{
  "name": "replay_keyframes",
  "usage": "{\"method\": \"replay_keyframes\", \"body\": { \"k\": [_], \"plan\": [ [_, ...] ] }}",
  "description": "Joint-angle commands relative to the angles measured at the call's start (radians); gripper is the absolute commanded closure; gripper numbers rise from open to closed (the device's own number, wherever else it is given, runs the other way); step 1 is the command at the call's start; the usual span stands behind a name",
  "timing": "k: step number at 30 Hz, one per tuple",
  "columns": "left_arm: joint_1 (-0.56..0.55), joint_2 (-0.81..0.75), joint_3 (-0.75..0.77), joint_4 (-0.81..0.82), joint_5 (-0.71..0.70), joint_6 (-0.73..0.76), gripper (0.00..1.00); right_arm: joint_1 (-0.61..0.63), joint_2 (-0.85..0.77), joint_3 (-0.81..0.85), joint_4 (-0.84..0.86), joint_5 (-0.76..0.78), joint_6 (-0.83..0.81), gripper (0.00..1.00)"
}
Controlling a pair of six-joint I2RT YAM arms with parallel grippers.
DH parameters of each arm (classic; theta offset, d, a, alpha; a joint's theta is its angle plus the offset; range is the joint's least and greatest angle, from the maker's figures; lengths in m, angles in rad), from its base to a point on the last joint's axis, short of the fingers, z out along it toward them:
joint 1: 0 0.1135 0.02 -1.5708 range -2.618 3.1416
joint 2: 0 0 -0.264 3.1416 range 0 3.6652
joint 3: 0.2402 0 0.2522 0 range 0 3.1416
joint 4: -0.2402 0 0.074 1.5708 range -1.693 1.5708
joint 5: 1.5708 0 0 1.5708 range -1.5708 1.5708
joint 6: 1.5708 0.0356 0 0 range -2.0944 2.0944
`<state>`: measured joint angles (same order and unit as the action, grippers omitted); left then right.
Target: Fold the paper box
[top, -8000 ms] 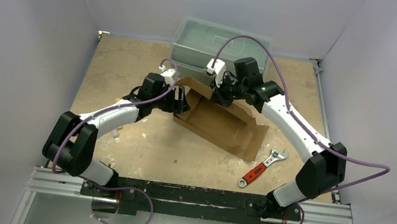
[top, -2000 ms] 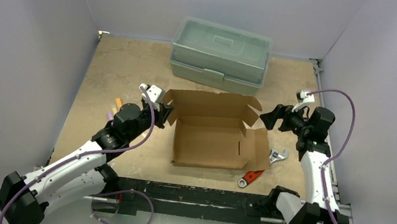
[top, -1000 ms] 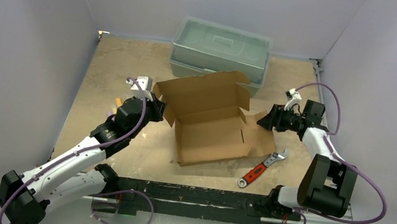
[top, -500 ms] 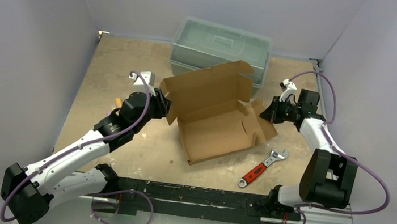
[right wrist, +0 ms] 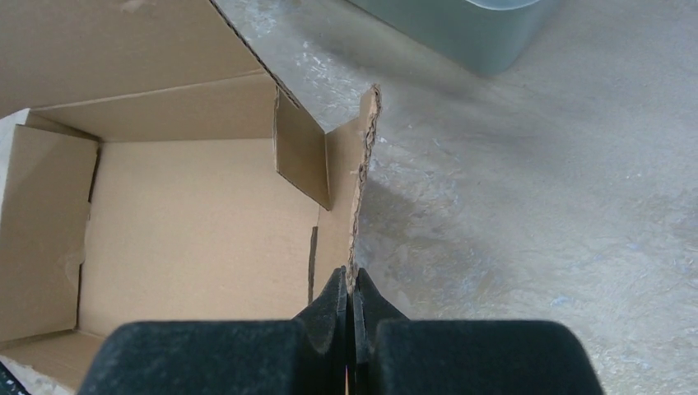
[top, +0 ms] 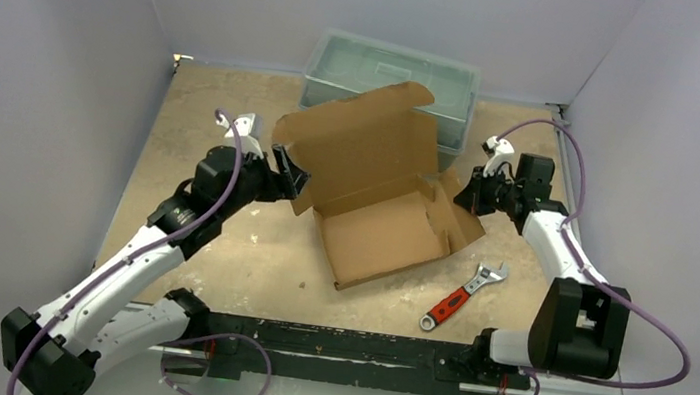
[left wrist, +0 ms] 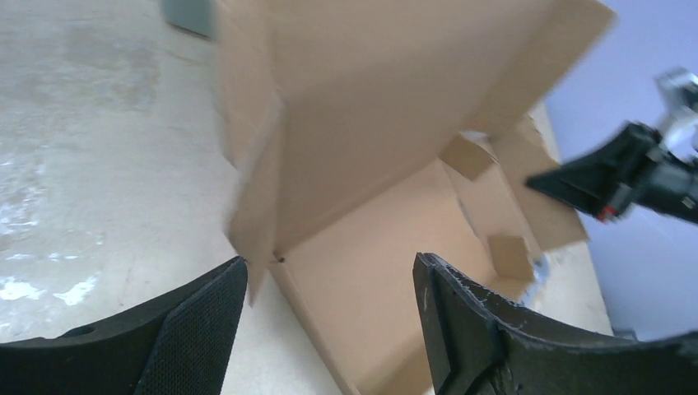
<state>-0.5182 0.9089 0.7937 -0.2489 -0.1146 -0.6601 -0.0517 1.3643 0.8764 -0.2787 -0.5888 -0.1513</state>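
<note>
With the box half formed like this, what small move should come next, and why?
Probably close the left hand on the left side flap of the box. Its fingers stand open with that flap just ahead, while the right hand pinches the right wall at its edge and the lid stands raised.

White arm shells (top: 131,266), black joints (top: 572,326), looping purple cables (top: 536,124), black textured claw fingers (left wrist: 197,321)
</note>
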Motion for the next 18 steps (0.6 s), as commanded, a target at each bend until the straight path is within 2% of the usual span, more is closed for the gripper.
{"method": "replay_keyframes", "body": {
  "k": [1, 4, 7, 11, 14, 18],
  "plan": [
    [0.003, -0.096, 0.043, 0.019, 0.205, 0.067, 0.28, 0.006, 0.009, 0.004, 0.036, 0.029, -0.005, 1.00],
    [0.003, -0.150, 0.086, -0.029, 0.247, 0.061, 0.28, 0.012, 0.012, 0.008, 0.036, 0.035, -0.005, 1.00],
    [0.003, -0.165, 0.100, 0.019, 0.354, -0.008, 0.28, 0.015, 0.005, 0.004, 0.041, 0.028, -0.011, 1.00],
    [0.001, -0.037, 0.062, 0.155, 0.518, -0.140, 0.30, 0.022, 0.000, 0.001, 0.039, 0.017, -0.030, 1.00],
    [-0.052, 0.094, 0.053, 0.231, 0.483, -0.165, 0.33, 0.029, -0.009, -0.004, 0.039, 0.014, -0.045, 1.00],
    [-0.202, 0.294, 0.149, 0.234, 0.348, -0.094, 0.35, 0.043, -0.021, -0.013, 0.045, 0.029, -0.064, 1.00]
  ]
}}
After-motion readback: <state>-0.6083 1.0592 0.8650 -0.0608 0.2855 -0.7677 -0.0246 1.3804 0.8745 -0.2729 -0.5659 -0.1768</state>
